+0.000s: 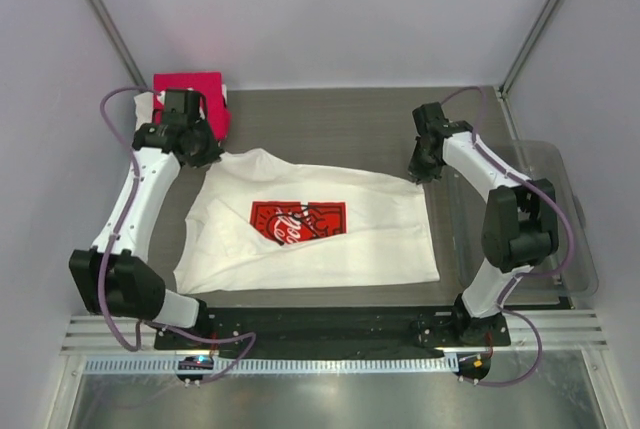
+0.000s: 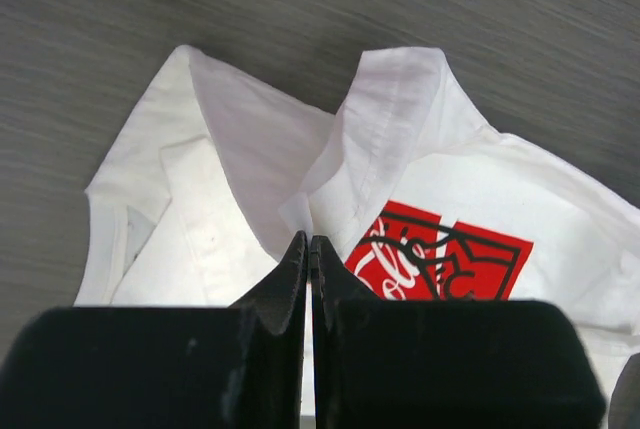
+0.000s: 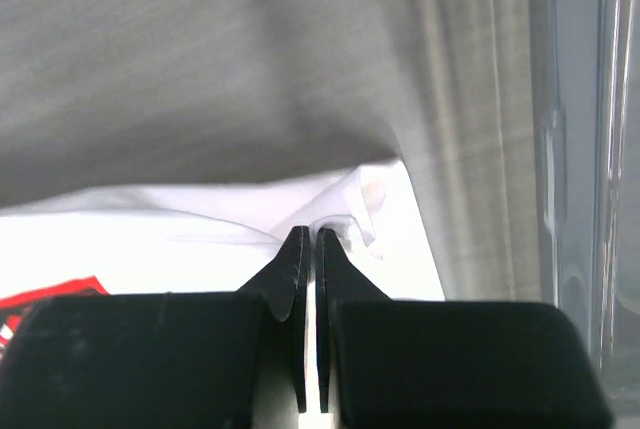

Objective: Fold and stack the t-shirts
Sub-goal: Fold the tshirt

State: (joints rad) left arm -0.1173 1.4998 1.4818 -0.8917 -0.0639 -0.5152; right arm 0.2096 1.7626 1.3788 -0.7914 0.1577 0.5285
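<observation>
Overhead, both jaws pinch the white printed shirt (image 1: 300, 254) on the grey table (image 1: 340, 129), pale walls (image 1: 300, 9) around.

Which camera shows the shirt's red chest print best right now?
Top external: the red print lies mostly unobstructed on the spread white shirt. Left wrist shows only its upper part; right wrist just a red sliver at the lower left.
</observation>
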